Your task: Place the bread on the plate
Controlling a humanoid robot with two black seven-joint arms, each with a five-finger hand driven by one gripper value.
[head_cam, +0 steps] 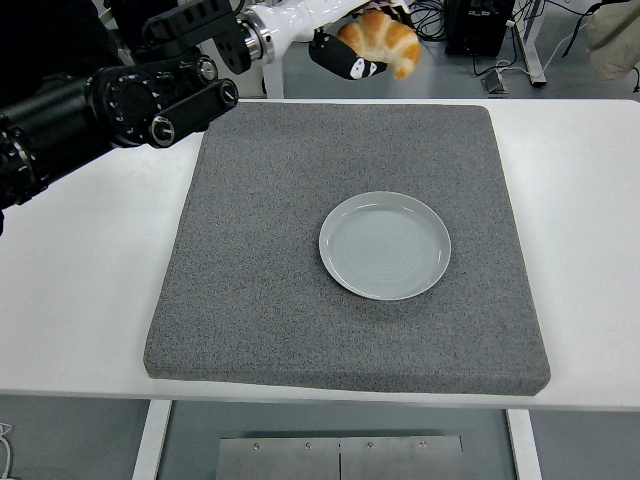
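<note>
A golden-brown croissant [383, 38] is held high above the far edge of the grey mat, gripped in my left hand [352, 52], whose black-tipped fingers curl around it. The left arm stretches in from the left edge across the mat's far left corner. A pale grey round plate [385, 245] lies empty on the mat, a little right of centre, well in front of and below the bread. My right hand is out of sight.
A large grey mat [260, 290] covers most of the white table [80, 290]. Beyond the table's far edge are cables, a dark box on the floor, table legs and part of a person's light clothing at the top.
</note>
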